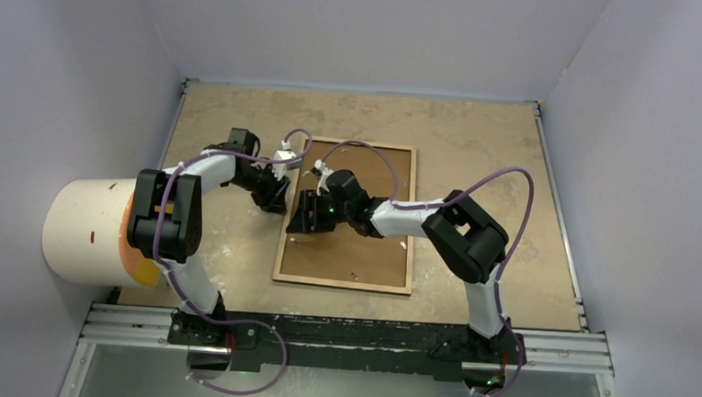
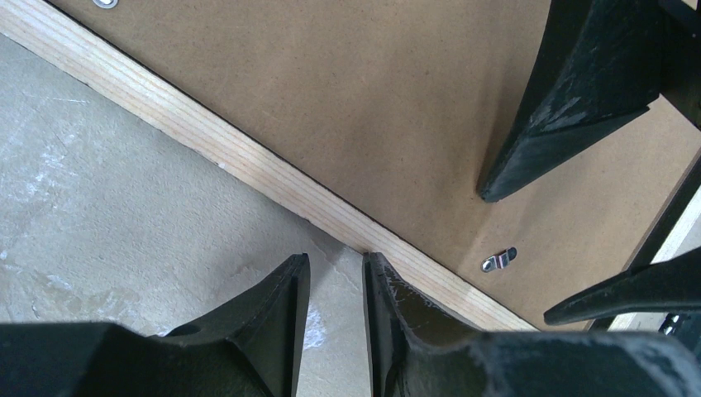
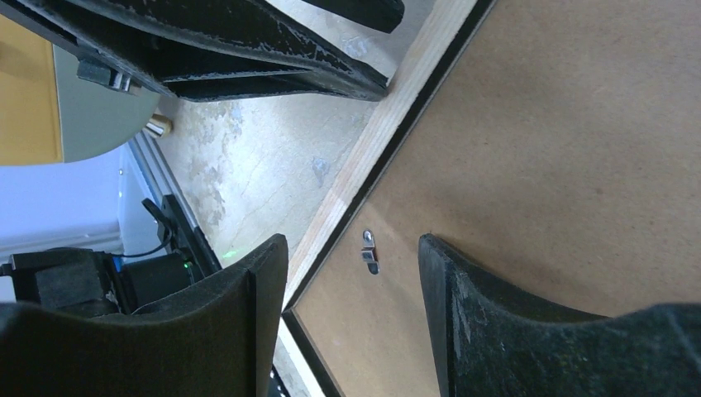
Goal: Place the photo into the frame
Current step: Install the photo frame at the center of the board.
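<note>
The frame (image 1: 342,284) lies face down, with the board (image 1: 376,255) inside it; the photo I cannot see in any view. The left gripper (image 2: 335,265) stands at the frame's left rim, its fingers nearly together with nothing between them. The right gripper (image 3: 351,240) hangs with its fingers apart over a clip (image 3: 369,251) just inside that rim. I think the clip must be turned outward to catch the rim: set one fingertip beside it and push slowly sideways, while the left gripper steadies the rim so the frame does not slide.
</note>
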You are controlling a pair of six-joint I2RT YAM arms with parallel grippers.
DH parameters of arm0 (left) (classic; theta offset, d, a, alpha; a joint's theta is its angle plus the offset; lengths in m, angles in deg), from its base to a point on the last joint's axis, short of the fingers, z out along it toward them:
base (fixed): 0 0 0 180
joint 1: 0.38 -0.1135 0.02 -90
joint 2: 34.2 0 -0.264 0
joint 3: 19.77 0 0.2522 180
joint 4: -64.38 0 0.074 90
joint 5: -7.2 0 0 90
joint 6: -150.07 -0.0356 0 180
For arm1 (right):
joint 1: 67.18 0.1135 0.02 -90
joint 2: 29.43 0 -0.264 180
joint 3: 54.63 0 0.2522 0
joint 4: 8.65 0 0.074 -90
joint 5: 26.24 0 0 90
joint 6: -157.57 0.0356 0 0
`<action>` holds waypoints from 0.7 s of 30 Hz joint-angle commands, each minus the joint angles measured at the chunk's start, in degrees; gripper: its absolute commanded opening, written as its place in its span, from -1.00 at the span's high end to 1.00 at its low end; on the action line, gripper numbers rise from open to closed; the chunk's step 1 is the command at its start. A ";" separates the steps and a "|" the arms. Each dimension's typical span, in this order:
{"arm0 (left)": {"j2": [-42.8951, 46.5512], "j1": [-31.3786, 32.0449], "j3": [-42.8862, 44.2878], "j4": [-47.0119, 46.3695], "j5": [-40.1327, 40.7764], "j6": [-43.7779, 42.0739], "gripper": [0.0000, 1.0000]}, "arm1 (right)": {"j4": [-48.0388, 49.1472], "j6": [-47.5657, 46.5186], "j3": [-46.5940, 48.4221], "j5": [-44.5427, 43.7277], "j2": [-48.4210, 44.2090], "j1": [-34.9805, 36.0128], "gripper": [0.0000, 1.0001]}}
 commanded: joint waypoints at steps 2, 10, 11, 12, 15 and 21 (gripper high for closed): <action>-0.02 0.10 0.23 -2.08 -0.54 0.04 0.41 | 0.17 0.95 0.89 2.30 0.29 1.43 -0.22; -0.02 0.10 0.34 -2.61 -0.28 0.62 0.42 | 0.30 2.09 -0.10 3.22 0.52 2.65 -0.21; 0.05 0.14 0.34 -2.66 -0.26 0.64 0.42 | 0.41 2.32 -0.17 3.41 0.64 2.70 -0.21; 0.07 0.11 0.30 -2.62 -0.18 0.64 0.43 | 0.72 2.63 -0.30 3.54 0.77 2.78 -0.21; 0.20 0.12 0.25 -2.62 0.07 0.57 0.43 | 1.16 3.34 -0.45 3.89 1.07 3.06 -0.20; 0.30 0.10 0.03 -2.79 0.36 0.38 0.44 | 1.96 4.12 -0.41 3.50 1.76 3.16 -0.20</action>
